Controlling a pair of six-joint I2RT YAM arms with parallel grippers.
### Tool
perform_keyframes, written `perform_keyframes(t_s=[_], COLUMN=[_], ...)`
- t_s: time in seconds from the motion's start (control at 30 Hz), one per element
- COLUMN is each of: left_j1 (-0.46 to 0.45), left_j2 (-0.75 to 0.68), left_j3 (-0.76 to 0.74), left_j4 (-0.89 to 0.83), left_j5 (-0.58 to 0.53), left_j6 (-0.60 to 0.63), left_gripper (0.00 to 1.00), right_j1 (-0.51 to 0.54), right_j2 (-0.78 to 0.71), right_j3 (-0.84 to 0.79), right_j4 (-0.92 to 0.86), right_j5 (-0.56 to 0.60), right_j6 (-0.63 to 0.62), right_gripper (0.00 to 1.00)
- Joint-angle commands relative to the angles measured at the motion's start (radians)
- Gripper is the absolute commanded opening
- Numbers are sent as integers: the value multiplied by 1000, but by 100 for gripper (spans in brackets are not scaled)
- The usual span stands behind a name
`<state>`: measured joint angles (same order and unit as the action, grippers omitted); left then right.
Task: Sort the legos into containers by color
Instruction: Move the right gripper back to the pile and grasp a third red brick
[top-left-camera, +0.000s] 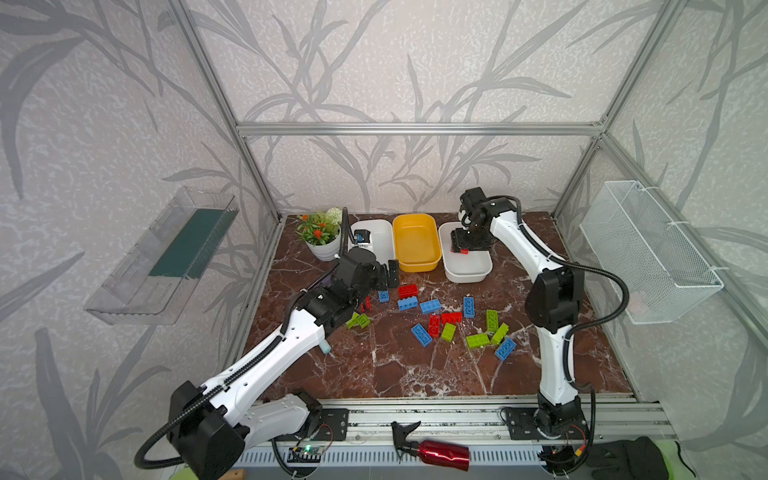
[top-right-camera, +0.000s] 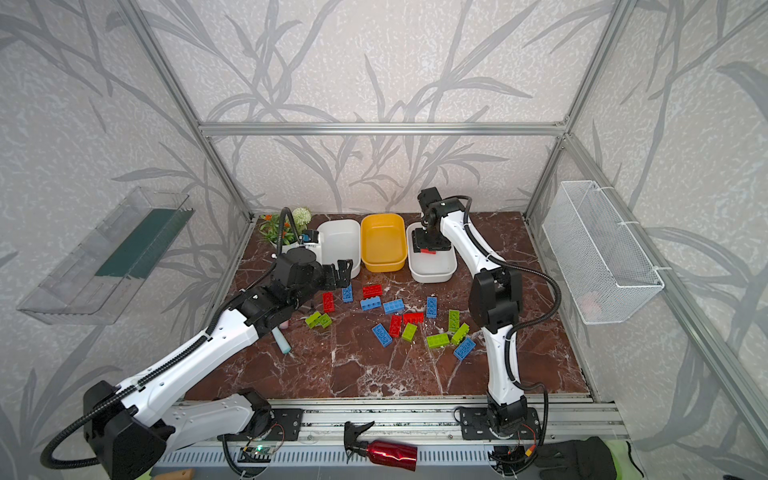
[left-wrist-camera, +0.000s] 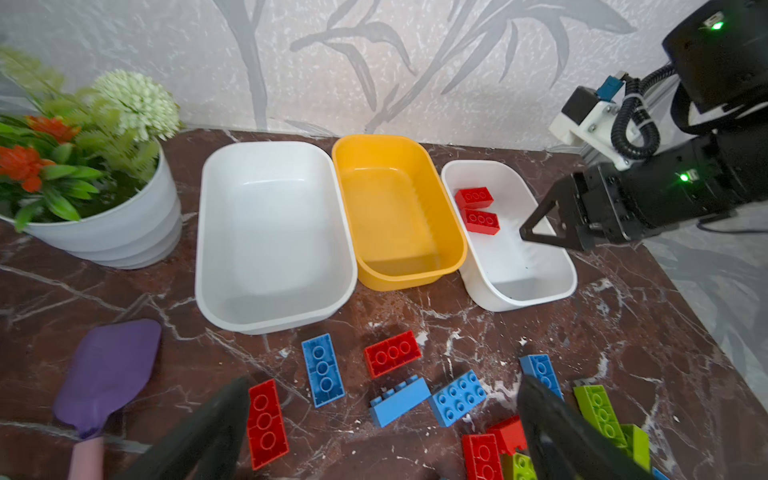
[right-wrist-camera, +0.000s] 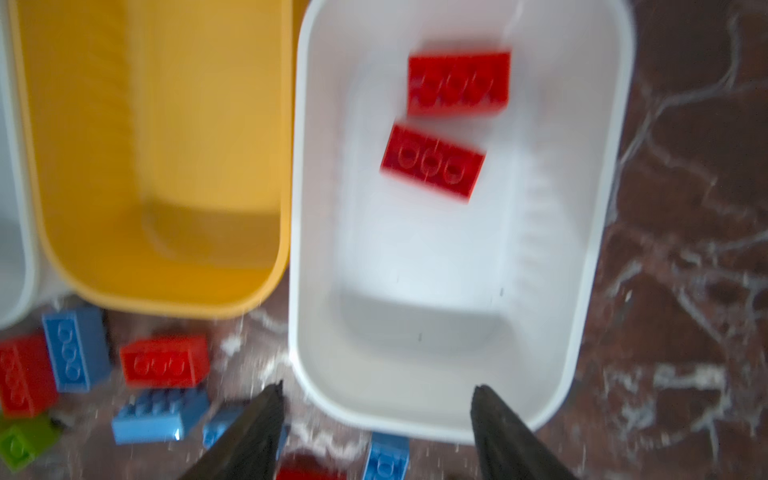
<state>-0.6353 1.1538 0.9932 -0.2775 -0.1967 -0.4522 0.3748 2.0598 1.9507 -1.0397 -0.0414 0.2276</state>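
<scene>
Your right arm stands folded high at the elbow, forearm reaching back, wrist tipped straight down. The right gripper (right-wrist-camera: 378, 388) hangs over the near end of the right white tub (right-wrist-camera: 602, 166). Its jaws are partly apart and nothing is between them. Ahead of those fingertips, two red bricks (right-wrist-camera: 457, 81) lie close together on the tub floor, though that wrist view is blurred. The yellow tub (left-wrist-camera: 399, 145) sits just beside that hand.

Your left arm stretches low and forward. The left gripper (left-wrist-camera: 384, 381) is spread fully wide, holding nothing, above the loose bricks (top-left-camera: 430, 306). A red brick (left-wrist-camera: 266, 422) lies by one finger, a blue brick (left-wrist-camera: 322, 370) just ahead between the fingers, and the left white tub (left-wrist-camera: 208, 208) beyond.
</scene>
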Motion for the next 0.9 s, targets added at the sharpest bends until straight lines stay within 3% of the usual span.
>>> perform_keyframes(t_s=[0.0, 0.17, 0.37, 0.6, 0.87], left_j1=[-83, -286, -455, -551, -558], left_j2=[-24, -41, -69, -173, -352], left_j3=[-1, -21, -93, -137, -219], left_j4=[-23, -107, -116, -235, -271], left_j5=[-57, -235, -324, -429, -501], left_j6=[-84, -189, -293, -371, -361], left_gripper=[99, 99, 99, 99, 99], right_j1=[45, 109, 159, 202, 217], right_j2=[-189, -390, -460, -419, -359], right_j3=[-282, -651, -828, -804, -735], right_j4=[118, 241, 313, 310, 270], right_j5=[-70, -104, -69, -44, 10], right_j6=[18, 79, 153, 192, 228], right_gripper=[72, 73, 78, 79, 79])
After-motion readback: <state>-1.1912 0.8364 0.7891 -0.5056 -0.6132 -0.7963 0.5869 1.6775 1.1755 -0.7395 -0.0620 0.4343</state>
